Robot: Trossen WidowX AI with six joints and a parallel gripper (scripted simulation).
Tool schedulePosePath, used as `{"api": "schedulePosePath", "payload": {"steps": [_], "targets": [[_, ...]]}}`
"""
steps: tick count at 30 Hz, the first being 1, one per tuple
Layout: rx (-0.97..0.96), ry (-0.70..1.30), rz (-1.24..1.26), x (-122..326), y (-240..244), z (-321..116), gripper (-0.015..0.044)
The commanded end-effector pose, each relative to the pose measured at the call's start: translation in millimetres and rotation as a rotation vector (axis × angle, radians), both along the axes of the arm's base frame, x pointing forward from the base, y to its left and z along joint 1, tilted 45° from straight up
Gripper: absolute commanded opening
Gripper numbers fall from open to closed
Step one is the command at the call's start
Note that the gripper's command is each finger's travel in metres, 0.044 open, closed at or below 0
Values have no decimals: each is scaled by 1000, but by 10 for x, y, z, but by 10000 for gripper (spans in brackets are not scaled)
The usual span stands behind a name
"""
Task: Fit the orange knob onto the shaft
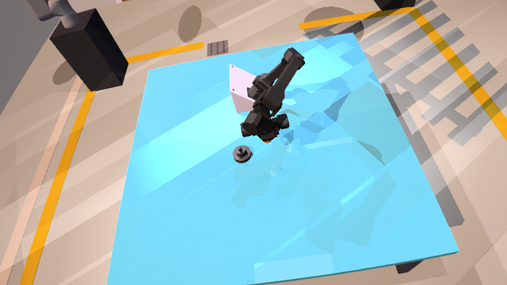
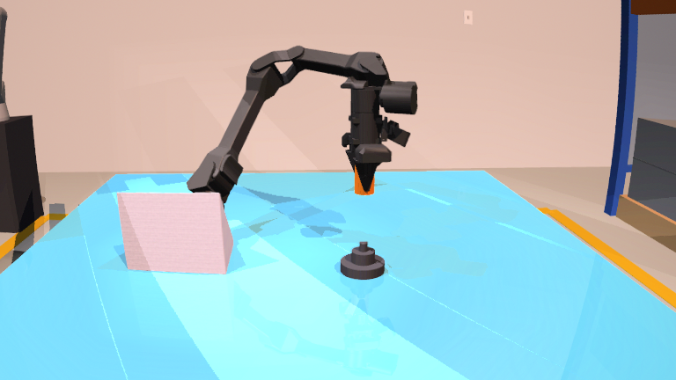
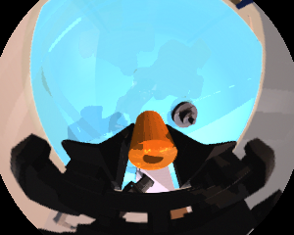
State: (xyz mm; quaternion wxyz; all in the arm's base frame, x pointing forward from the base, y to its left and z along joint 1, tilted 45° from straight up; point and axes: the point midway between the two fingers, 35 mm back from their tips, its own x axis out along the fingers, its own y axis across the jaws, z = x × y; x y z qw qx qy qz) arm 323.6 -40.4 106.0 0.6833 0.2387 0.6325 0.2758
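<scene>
The orange knob (image 1: 266, 141) (image 2: 361, 187) (image 3: 149, 129) is upright in the air, clear of the table. My gripper (image 2: 366, 189) (image 3: 150, 125) is shut on it, one finger on each side. The dark round pedestal (image 1: 241, 156) (image 2: 362, 269) (image 3: 184, 115) stands on the table with its short shaft (image 1: 240, 148) (image 2: 363, 245) pointing up. The knob is well above the pedestal's height and off to one side of it; in the wrist view the pedestal lies right of the knob. The shaft's flat side cannot be made out.
A pale pink slanted block (image 1: 241, 80) (image 2: 174, 234) stands on the blue table (image 1: 179, 237) (image 2: 448, 325) near the arm's base. Black cabinets stand on the floor beyond the table, and a blue-framed shelf (image 2: 620, 106) stands beyond it at the right in the exterior view.
</scene>
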Motion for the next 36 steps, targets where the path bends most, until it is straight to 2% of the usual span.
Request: {"api": "schedulePosePath", "payload": {"steps": [1, 36], "targets": [[-4, -3, 2, 2, -100, -119, 0], [11, -19, 35, -150, -688, -1068, 0]]}}
